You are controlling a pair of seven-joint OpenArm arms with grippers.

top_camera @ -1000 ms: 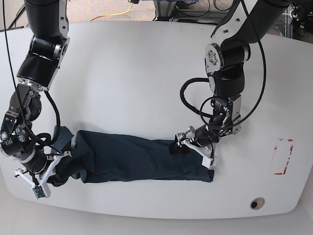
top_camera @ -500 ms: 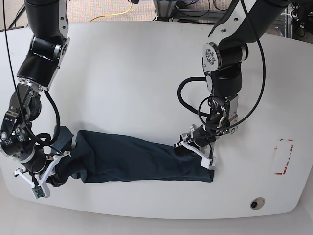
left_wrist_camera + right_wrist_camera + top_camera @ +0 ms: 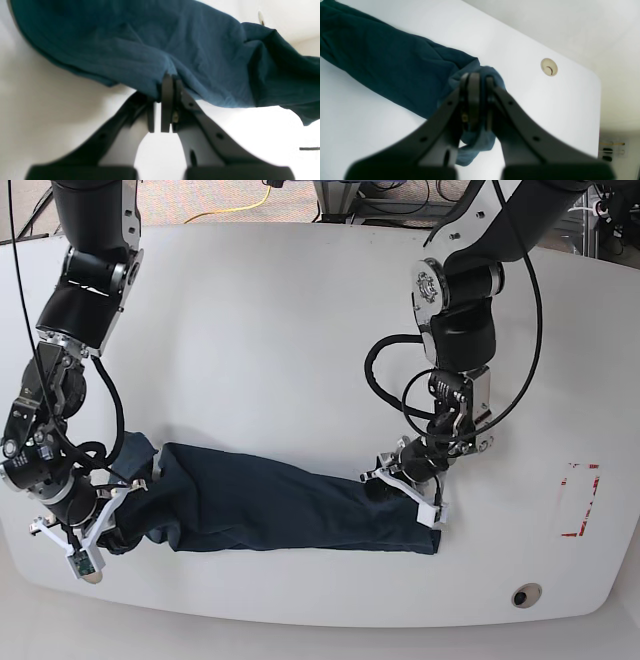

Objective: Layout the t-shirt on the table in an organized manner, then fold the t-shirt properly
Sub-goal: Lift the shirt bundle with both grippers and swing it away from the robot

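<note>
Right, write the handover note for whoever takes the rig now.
Left tool: shut on the shirt, pinching a fold near the end by the red mark.
Right tool: shut on the shirt, gripping bunched cloth at the other end, raised high.
Shirt: a long, narrow, wrinkled strip along the near edge of the table, not spread out.
Done: both ends gripped.
Left: spread it flat and tidy, then fold it.
</note>
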